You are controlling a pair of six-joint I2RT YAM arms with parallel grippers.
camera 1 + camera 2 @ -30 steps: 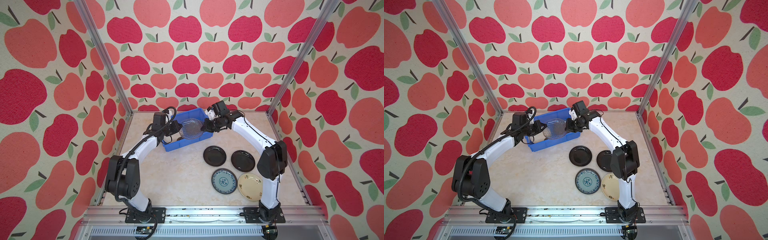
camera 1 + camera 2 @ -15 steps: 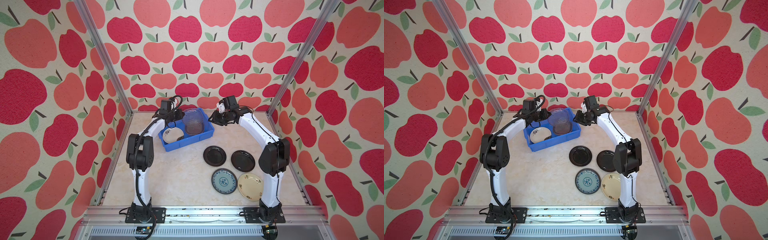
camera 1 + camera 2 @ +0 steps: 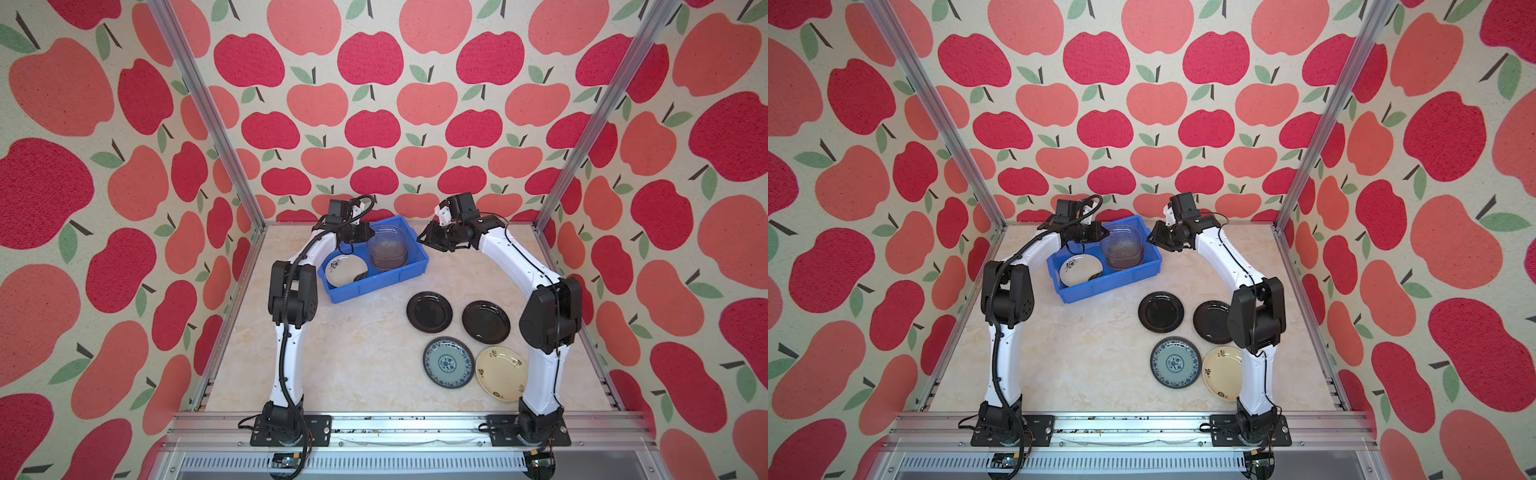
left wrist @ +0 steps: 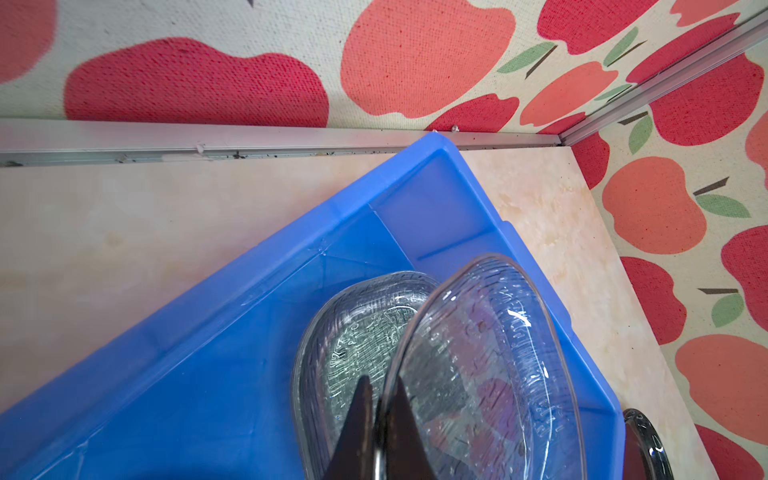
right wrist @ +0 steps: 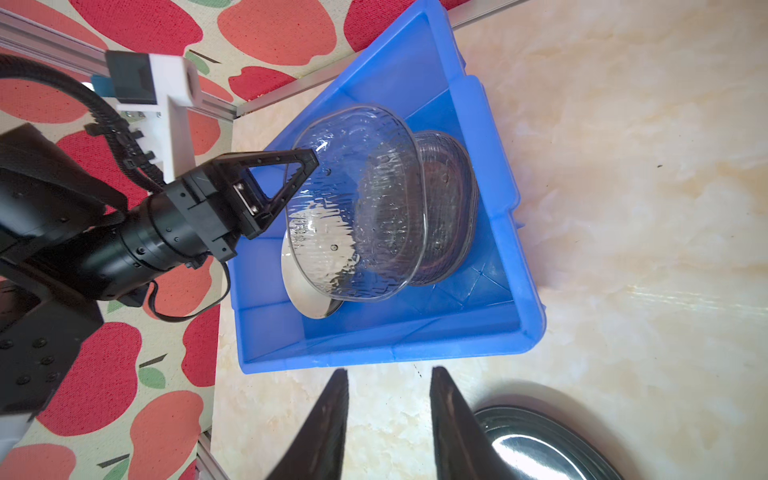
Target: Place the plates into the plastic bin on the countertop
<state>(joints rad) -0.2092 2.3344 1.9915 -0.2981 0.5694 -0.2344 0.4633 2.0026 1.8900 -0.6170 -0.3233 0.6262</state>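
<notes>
The blue plastic bin [image 3: 376,289] [image 3: 1108,286] sits at the back of the countertop [image 3: 353,353]. My left gripper [image 4: 380,380] [image 3: 365,235] is shut on the rim of a clear glass plate [image 4: 490,353] [image 5: 357,199]. It holds that plate tilted over a stack of glass plates [image 4: 353,332] [image 5: 449,208] inside the bin. A cream floral plate [image 3: 343,270] lies in the bin's other half. My right gripper [image 5: 388,370] [image 3: 426,241] hangs open and empty just outside the bin's right wall.
Two black plates [image 3: 429,311] [image 3: 486,322], a teal patterned plate [image 3: 448,368] and a cream plate [image 3: 500,373] lie on the countertop at front right, near the right arm. Aluminium rails and apple-patterned walls close in the back and sides.
My right gripper has let go of the glass plate, opened and drawn back out of the bin to the right. The left gripper keeps the plate and has lowered it towards the stack.
</notes>
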